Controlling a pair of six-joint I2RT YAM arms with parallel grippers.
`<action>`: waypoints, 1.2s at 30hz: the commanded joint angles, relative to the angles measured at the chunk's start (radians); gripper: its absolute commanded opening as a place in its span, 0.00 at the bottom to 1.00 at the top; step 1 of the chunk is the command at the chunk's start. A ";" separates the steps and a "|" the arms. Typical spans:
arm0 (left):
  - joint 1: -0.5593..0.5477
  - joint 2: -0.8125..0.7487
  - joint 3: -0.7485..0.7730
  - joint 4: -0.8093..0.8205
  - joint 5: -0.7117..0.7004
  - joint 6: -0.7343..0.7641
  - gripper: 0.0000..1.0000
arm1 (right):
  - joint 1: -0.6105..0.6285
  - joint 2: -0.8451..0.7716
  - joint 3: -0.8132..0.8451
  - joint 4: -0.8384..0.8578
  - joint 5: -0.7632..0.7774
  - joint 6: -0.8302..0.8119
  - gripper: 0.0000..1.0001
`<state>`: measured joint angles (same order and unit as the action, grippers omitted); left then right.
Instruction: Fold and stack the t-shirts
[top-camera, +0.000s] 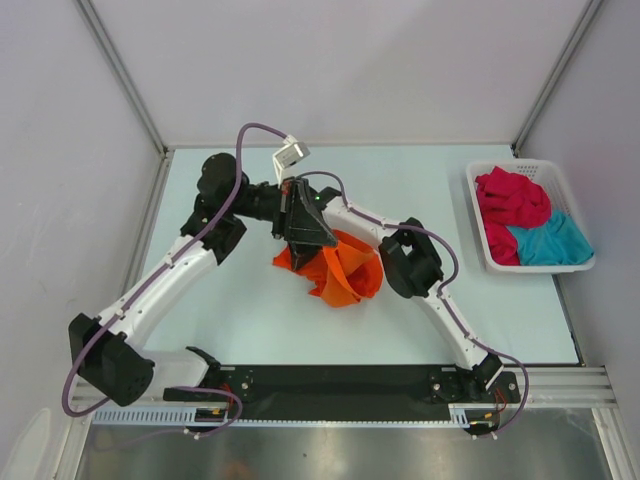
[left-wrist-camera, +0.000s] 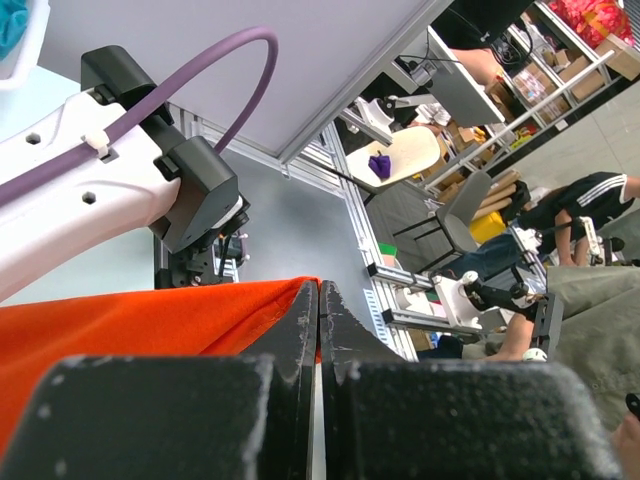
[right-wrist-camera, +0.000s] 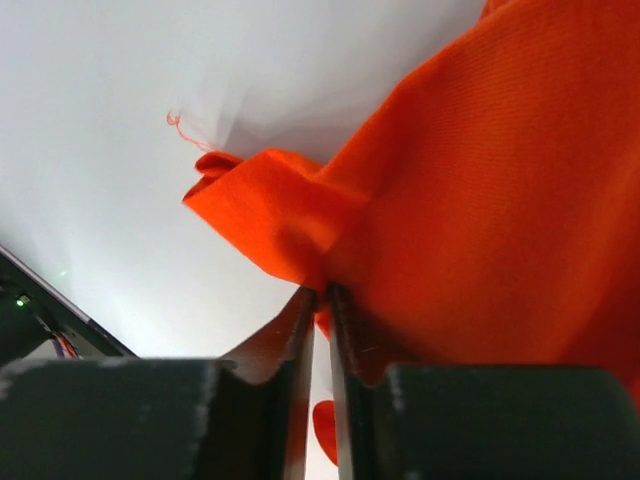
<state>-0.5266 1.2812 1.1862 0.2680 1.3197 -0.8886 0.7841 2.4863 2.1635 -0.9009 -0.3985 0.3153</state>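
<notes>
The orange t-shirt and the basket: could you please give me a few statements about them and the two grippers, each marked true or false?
1. The orange t-shirt is bunched up in the middle of the table, not folded flat. True.
2. The basket is empty. False: it holds the red t-shirt and the teal t-shirt.
3. The left gripper is shut on an edge of the orange t-shirt. True.
4. The right gripper hangs wide open, clear of the cloth. False: its fingers are pinched on a fold of the orange t-shirt.
</notes>
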 joint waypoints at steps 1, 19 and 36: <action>0.025 -0.066 -0.016 0.050 0.009 0.017 0.00 | 0.015 0.039 -0.008 0.010 0.004 -0.013 0.12; 0.164 -0.120 -0.011 0.056 0.026 -0.039 0.00 | -0.261 -0.115 0.347 -0.088 0.145 -0.030 0.00; 0.668 0.109 0.216 -0.303 -0.188 -0.081 0.00 | -0.641 -0.584 0.354 -0.070 0.306 -0.016 0.00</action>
<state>0.0597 1.3632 1.3167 0.0090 1.1973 -0.9142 0.1692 1.9755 2.4779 -0.9684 -0.1356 0.3122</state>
